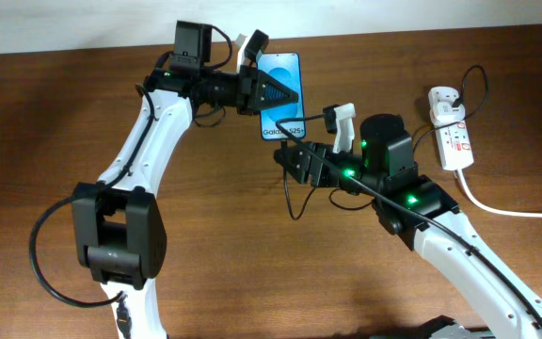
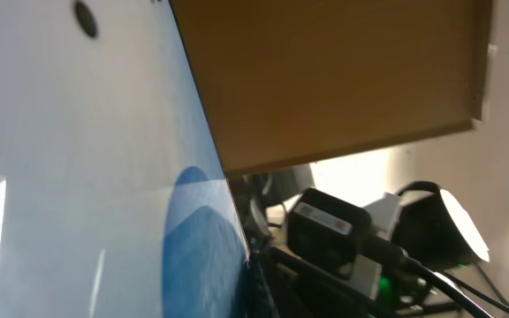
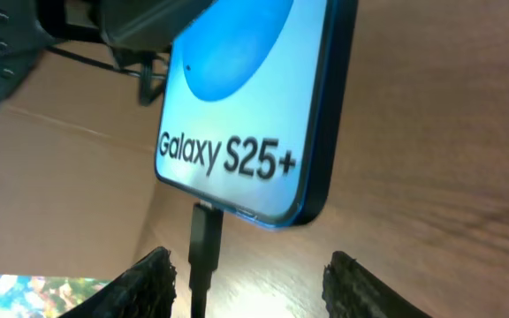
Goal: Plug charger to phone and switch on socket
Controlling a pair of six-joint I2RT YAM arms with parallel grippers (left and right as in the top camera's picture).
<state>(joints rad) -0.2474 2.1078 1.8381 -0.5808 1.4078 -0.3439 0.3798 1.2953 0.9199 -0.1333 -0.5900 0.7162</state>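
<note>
Right gripper (image 3: pixel 256 269) hangs wide open below the phone's bottom edge, its two black fingers (image 3: pixel 153 278) spread to either side of the charger connector (image 3: pixel 206 234) and closed on nothing. The connector sits in the port on the bottom edge of the Galaxy S25+ phone (image 3: pixel 246 106), whose screen glows blue. Left gripper (image 1: pixel 273 94) clamps the phone from its 9 o'clock side, over the wooden table (image 1: pixel 252 273). At 3 o'clock from the phone, well apart, lies the white power strip (image 1: pixel 454 141), with the charger plug (image 1: pixel 443 98) at its far end and a thick white cord (image 1: pixel 511 210) trailing toward 4 o'clock. The switch position cannot be made out.
</note>
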